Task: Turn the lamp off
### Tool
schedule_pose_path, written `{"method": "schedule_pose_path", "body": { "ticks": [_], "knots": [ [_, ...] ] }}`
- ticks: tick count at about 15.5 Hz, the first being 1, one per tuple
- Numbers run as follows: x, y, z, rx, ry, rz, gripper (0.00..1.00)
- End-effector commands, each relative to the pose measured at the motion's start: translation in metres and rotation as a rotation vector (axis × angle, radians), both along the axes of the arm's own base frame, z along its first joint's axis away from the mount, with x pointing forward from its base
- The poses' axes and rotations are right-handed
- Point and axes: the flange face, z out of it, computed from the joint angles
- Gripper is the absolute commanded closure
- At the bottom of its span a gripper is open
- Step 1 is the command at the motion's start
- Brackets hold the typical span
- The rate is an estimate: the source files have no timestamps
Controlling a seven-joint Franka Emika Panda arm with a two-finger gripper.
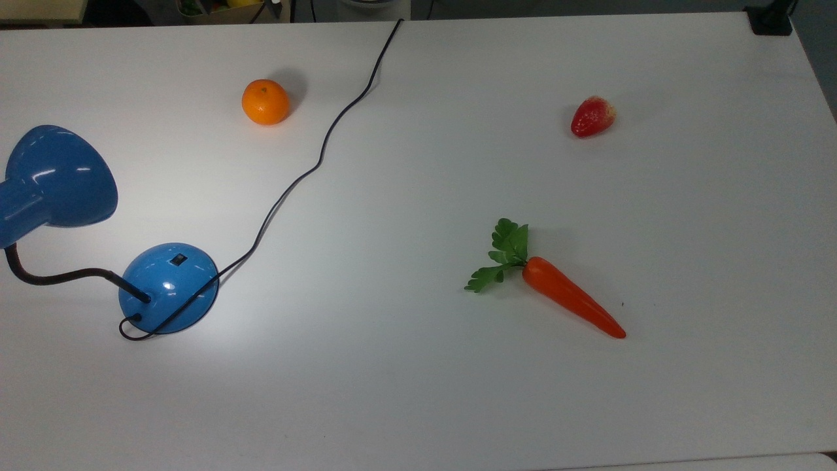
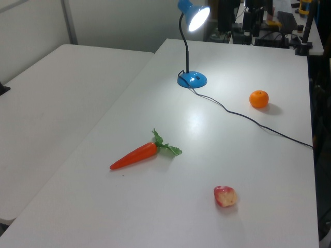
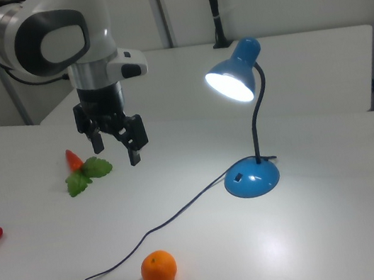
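The blue lamp stands at the top view's left, with its domed base (image 1: pixel 169 288), a small black switch (image 1: pixel 178 260) on top and its bell shade (image 1: pixel 62 176) on a black bendy neck. The lamp is lit: its shade (image 3: pixel 233 82) glows in the right view and the shade (image 2: pixel 198 15) glows in the left view. My gripper (image 3: pixel 115 150) hangs open above the table, well to the right view's left of the lamp base (image 3: pixel 251 178), with nothing between its fingers.
The black cord (image 1: pixel 307 173) snakes from the base to the table's far edge. An orange (image 1: pixel 265 102) lies beside it. A carrot (image 1: pixel 565 297) and a red strawberry (image 1: pixel 592 116) lie at the top view's right. The carrot's leaves (image 3: pixel 90 172) sit well away from my gripper.
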Motion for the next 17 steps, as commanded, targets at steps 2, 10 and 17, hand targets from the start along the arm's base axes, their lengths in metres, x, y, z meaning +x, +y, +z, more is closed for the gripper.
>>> {"method": "schedule_pose_path", "body": {
  "ticks": [2,10,17],
  "knots": [
    [-0.0093,-0.0018,0.0061,0.013,0.011,0.006,0.00],
    [-0.0092,-0.0018,0.0055,0.013,0.011,0.007,0.10],
    [-0.0084,-0.0030,0.0051,0.010,0.007,0.004,0.61]
  ]
}}
